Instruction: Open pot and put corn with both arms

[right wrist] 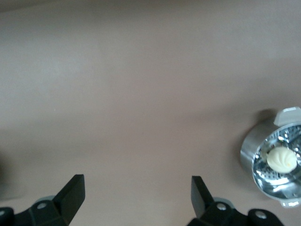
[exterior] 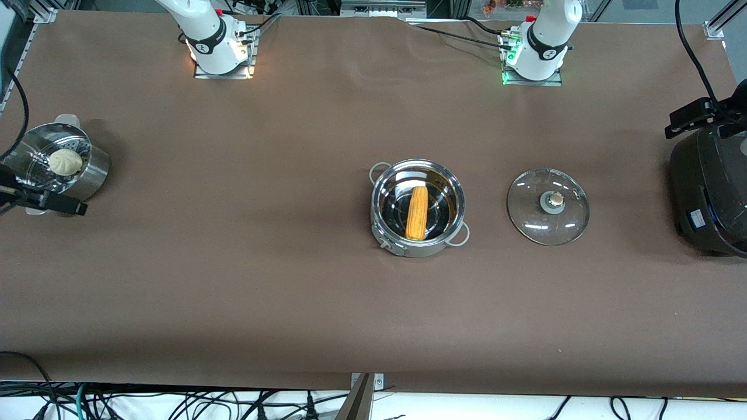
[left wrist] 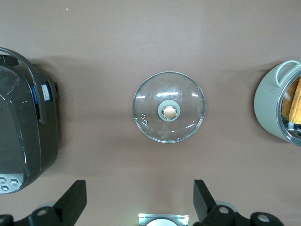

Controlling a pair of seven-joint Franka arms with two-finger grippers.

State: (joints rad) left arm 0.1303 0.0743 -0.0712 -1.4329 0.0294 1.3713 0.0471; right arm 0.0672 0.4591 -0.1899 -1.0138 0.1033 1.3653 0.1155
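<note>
I see the pot point(exterior: 418, 207) uncovered, corn point(exterior: 416, 213) inside, open from above. Its lid point(exterior: 548, 206) lies beside it toward the left arm's end, with the black cooker point(exterior: 712, 192) at that table edge. The steamer bowl point(exterior: 56, 165) sits well apart at the right arm's end.

One pot point(exterior: 418, 208) is sitting on the bench point(exterior: 233, 280), lid off. One corn point(exterior: 416, 212) is lying inside it. One glass lid point(exterior: 548, 206) is lying beside the pot, toward the left arm's end. One steamer bowl point(exterior: 87, 175) is holding one white bun point(exterior: 65, 162). One black cooker point(exterior: 712, 192) is standing at the left arm's end. Two arm bases are showing: right point(exterior: 213, 38), left point(exterior: 540, 44).
</note>
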